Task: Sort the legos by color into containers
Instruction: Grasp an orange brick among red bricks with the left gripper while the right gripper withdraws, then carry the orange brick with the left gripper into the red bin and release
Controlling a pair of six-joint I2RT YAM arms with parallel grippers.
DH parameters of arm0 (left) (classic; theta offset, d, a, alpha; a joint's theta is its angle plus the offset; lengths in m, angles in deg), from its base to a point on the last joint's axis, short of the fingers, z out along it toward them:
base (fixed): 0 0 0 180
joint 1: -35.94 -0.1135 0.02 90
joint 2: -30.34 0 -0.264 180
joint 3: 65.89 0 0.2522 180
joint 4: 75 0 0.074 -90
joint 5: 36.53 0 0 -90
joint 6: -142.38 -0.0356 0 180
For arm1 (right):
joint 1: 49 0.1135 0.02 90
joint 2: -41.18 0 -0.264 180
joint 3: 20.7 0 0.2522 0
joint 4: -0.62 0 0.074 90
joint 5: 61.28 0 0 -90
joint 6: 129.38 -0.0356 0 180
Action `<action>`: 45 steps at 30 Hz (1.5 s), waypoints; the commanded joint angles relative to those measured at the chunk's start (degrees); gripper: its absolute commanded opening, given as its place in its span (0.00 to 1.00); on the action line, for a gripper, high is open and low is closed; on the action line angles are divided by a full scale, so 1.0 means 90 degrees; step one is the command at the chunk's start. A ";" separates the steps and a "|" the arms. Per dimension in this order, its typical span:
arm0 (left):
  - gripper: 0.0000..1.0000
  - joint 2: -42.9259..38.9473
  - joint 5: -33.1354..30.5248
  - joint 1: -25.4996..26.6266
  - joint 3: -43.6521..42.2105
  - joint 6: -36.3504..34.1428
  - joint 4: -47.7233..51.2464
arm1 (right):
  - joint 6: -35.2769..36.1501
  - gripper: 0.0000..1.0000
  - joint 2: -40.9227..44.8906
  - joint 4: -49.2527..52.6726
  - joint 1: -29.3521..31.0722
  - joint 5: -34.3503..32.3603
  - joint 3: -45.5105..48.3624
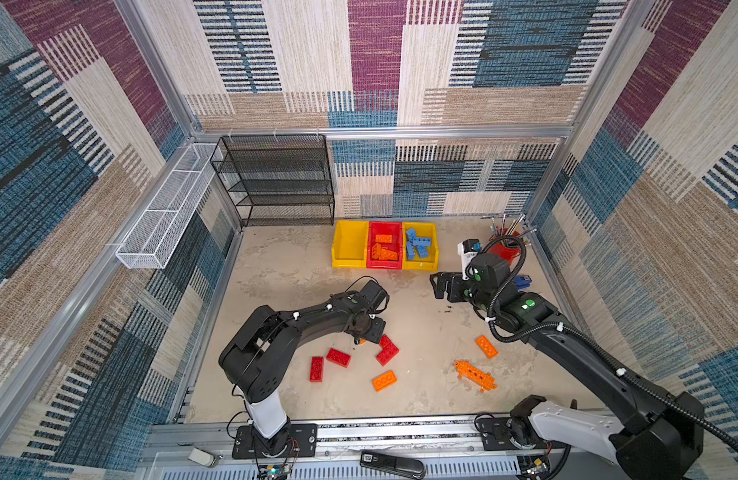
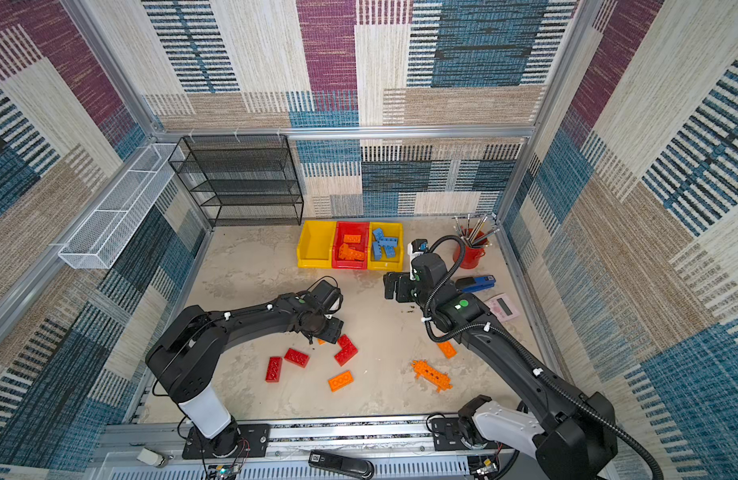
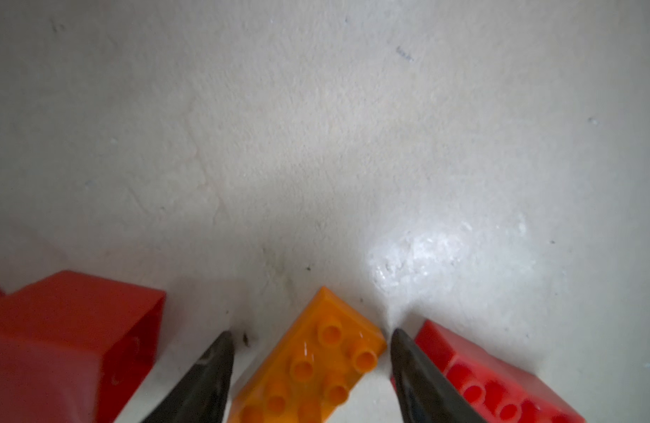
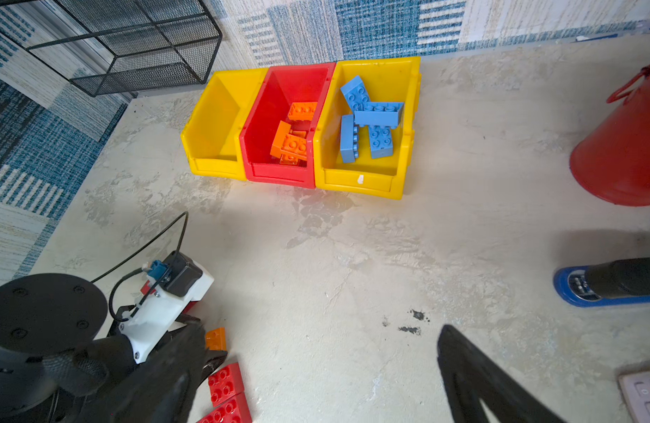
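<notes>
Tabletop (image 1: 284,266): pale mottled surface, a few dark specks (image 4: 407,322) near mid-right.
Far left corner: black wire-mesh shelf rack (image 1: 276,183), four tiers, standing against the back wall.
Left wall: long white wire basket (image 1: 163,212) hung on the aluminium frame (image 1: 384,132), above table level.
Far right corner: red cup (image 2: 469,255), upright, with metal tools (image 2: 473,228) fanning out of it.
Blue stapler (image 2: 477,282) lies nearer the front than the cup. A pink calculator (image 2: 502,307) lies flat just in front of it, by the right wall.
Front rail: black oblong device (image 1: 394,463), white label at one end, make unclear.
Walls: patchwork carpet in blue, tan, cream and maroon.
</notes>
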 commanded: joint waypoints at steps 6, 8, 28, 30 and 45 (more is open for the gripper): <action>0.64 -0.0052 0.0295 -0.0014 -0.0196 0.0122 0.0239 | -0.0026 0.99 0.0032 0.0037 -0.0003 0.0115 -0.0001; 0.64 -0.0208 0.0262 -0.0011 -0.0350 0.0204 0.0228 | -0.0027 0.99 0.0017 0.0046 -0.0003 0.0165 -0.0010; 0.49 -0.0436 0.0274 -0.0014 -0.0876 0.0347 0.0293 | -0.0109 0.99 0.0071 0.0134 -0.0003 0.0322 -0.0012; 0.47 -0.0349 0.0233 -0.0011 -0.0889 0.0406 0.0329 | -0.0111 0.99 0.0070 0.0134 -0.0003 0.0327 -0.0015; 0.34 -0.0110 -0.0246 0.0006 -0.0281 0.0616 0.0965 | -0.0123 0.99 0.0351 0.0115 -0.0003 0.0209 0.0054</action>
